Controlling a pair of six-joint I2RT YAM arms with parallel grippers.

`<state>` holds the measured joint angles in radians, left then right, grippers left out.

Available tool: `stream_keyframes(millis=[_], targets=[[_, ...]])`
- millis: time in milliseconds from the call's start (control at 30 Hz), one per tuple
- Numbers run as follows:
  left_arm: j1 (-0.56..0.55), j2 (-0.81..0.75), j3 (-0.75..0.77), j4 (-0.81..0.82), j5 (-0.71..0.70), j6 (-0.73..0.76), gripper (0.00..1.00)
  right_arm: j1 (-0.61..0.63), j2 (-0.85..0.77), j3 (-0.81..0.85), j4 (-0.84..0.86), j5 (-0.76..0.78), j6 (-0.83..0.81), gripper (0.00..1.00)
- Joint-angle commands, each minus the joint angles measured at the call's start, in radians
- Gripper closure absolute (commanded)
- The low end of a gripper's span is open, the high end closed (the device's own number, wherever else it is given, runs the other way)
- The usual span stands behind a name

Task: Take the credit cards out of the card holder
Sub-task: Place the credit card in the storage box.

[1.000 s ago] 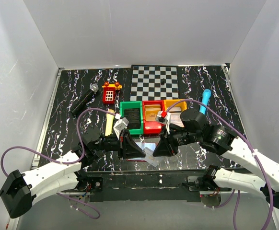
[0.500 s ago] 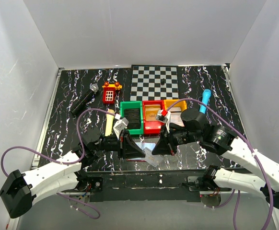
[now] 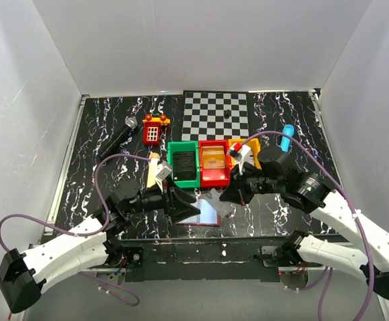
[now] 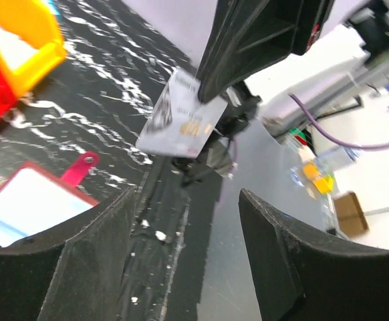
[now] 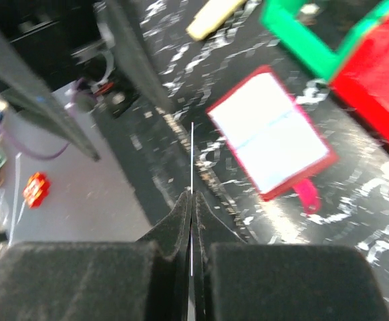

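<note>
Right wrist view shows the right pincer (image 5: 192,195) closed flat on one pale credit card (image 5: 192,150), which is seen edge-on and held in the air, clear of the card holder (image 5: 269,142). The card holder lies open on the counter (image 3: 101,180) with its pale sleeves facing up and a red tab at one edge, just in front of the green bin (image 3: 183,162) and red bin (image 3: 214,162). Left pincer (image 4: 186,200) stands with its fingers well apart, gripping nothing, high above the card holder.
</note>
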<state>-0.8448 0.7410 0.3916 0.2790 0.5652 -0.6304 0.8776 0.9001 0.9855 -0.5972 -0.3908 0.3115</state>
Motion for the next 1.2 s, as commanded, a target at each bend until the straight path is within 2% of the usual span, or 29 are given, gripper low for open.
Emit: stream_keyframes(millis=[0, 100, 133, 233, 300, 433, 567, 700, 867, 1033, 1167], targets=[[0.033, -0.019, 0.046, -0.165, -0.227, 0.058, 0.37, -0.100, -0.030, 0.027, -0.042, 0.217, 0.014, 0.99], [0.046, 0.047, 0.079, -0.273, -0.408, 0.012, 0.41, -0.152, -0.024, 0.025, -0.062, 0.386, 0.050, 0.99], [0.052, 0.072, 0.084, -0.317, -0.471, -0.021, 0.43, -0.164, -0.015, 0.024, -0.065, 0.499, 0.058, 0.99], [0.058, 0.115, 0.073, -0.295, -0.550, -0.069, 0.51, -0.175, -0.001, -0.001, -0.023, 0.746, 0.043, 0.99], [0.059, 0.126, 0.063, -0.252, -0.588, -0.089, 0.54, -0.178, 0.002, -0.050, 0.069, 0.793, -0.059, 0.99], [0.061, 0.129, 0.079, -0.218, -0.608, -0.107, 0.55, -0.184, 0.019, -0.122, 0.253, 0.777, -0.340, 0.99], [0.061, 0.153, 0.122, -0.224, -0.671, -0.118, 0.55, -0.238, 0.169, -0.033, 0.142, 0.739, -0.529, 0.99], [0.081, 0.208, 0.180, -0.236, -0.706, -0.160, 0.56, -0.253, 0.232, -0.062, 0.212, 0.693, -0.736, 0.99], [0.133, 0.282, 0.224, -0.265, -0.654, -0.196, 0.57, -0.281, 0.261, -0.096, 0.217, 0.508, -0.900, 0.99], [0.194, 0.288, 0.155, -0.209, -0.565, -0.252, 0.58, -0.304, 0.276, -0.094, 0.215, 0.398, -0.994, 0.99], [0.217, 0.294, 0.122, -0.175, -0.496, -0.267, 0.58, -0.330, 0.321, -0.054, 0.145, 0.319, -1.045, 0.99]])
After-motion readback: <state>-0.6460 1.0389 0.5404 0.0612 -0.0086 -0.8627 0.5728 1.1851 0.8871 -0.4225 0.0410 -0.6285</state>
